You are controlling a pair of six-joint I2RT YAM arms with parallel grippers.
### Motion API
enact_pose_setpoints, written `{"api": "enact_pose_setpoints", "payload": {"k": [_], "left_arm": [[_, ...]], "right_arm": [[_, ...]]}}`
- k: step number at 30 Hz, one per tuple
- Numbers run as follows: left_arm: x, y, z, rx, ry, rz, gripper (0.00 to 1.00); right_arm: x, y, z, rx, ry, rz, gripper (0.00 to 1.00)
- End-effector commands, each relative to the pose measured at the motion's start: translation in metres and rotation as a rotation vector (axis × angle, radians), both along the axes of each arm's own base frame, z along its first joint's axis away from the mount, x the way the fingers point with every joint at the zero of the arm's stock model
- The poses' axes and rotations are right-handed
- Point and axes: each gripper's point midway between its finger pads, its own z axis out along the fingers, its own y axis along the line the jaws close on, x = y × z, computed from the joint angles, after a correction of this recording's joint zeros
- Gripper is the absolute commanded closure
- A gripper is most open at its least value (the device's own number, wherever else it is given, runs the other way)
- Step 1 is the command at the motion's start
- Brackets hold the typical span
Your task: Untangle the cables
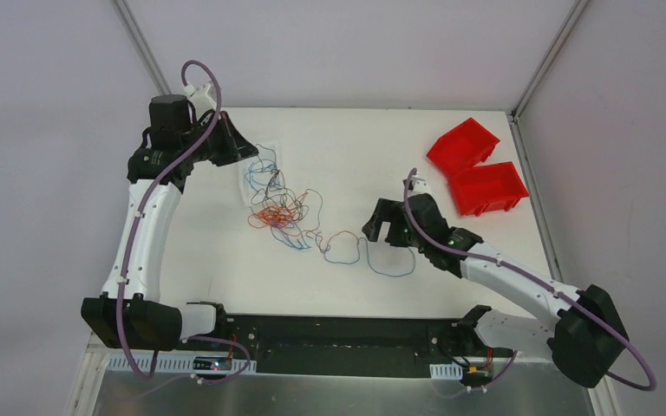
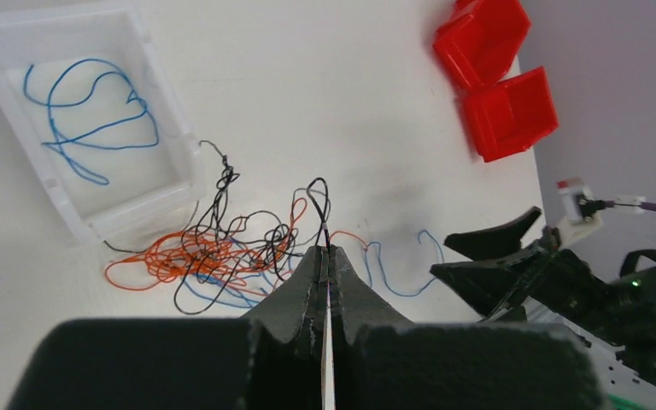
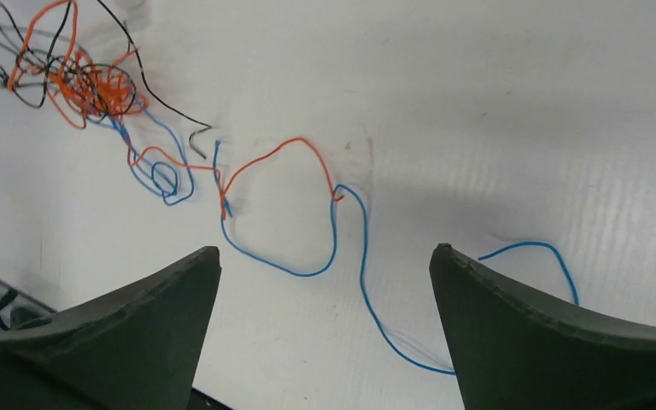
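Note:
The cables lie as a tangle [image 1: 277, 212] of orange, black and blue strands mid-table. My left gripper [image 2: 326, 249] is shut on a black cable [image 2: 318, 192], which loops up from the tangle [image 2: 213, 252]. In the top view the left gripper [image 1: 247, 152] hangs over the tangle's far left side. An orange and blue strand [image 3: 307, 171] trails from the bunch toward my right gripper [image 3: 325, 249], which is open just above the table. A blue cable [image 3: 367, 290] lies on the table below its fingers. The top view shows the right gripper [image 1: 381, 232] right of the tangle.
A clear shallow tray [image 2: 51, 192] holding a loose blue cable [image 2: 94, 128] sits beside the tangle, on the far left. Two red bins [image 1: 477, 169] stand at the far right of the table. The arms' bases and a black rail [image 1: 338, 334] line the near edge.

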Motion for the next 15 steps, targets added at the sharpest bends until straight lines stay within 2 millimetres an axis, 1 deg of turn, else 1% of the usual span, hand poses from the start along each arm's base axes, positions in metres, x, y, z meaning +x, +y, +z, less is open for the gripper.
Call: {"api": "enact_pose_setpoints", "payload": {"k": [1, 2, 5, 8, 11, 13, 14, 15], "left_arm": [[-0.021, -0.033, 0.051, -0.101, -0.100, -0.174, 1.00], [-0.025, -0.040, 0.056, -0.104, -0.115, -0.198, 1.00], [-0.037, -0.056, 0.073, -0.114, -0.153, -0.247, 1.00], [-0.048, -0.067, 0.091, -0.139, -0.183, -0.276, 1.00], [-0.056, -0.074, 0.106, -0.161, -0.209, -0.296, 1.00], [-0.061, -0.080, 0.114, -0.181, -0.222, -0.310, 1.00], [-0.063, -0.082, 0.118, -0.189, -0.229, -0.317, 1.00], [-0.064, -0.085, 0.121, -0.196, -0.237, -0.320, 1.00]], "right_arm": [[-0.005, 0.054, 0.029, 0.099, -0.045, 0.247, 0.02], [-0.002, 0.062, 0.031, 0.107, -0.054, 0.263, 0.02], [0.005, 0.095, 0.046, 0.153, -0.119, 0.320, 0.05], [0.008, 0.123, 0.063, 0.197, -0.214, 0.360, 0.06], [0.007, 0.147, 0.079, 0.250, -0.296, 0.399, 0.06], [0.017, 0.157, 0.082, 0.237, -0.342, 0.377, 0.05], [0.021, 0.161, 0.080, 0.225, -0.343, 0.369, 0.04], [0.030, 0.162, 0.077, 0.192, -0.341, 0.340, 0.03]]}}
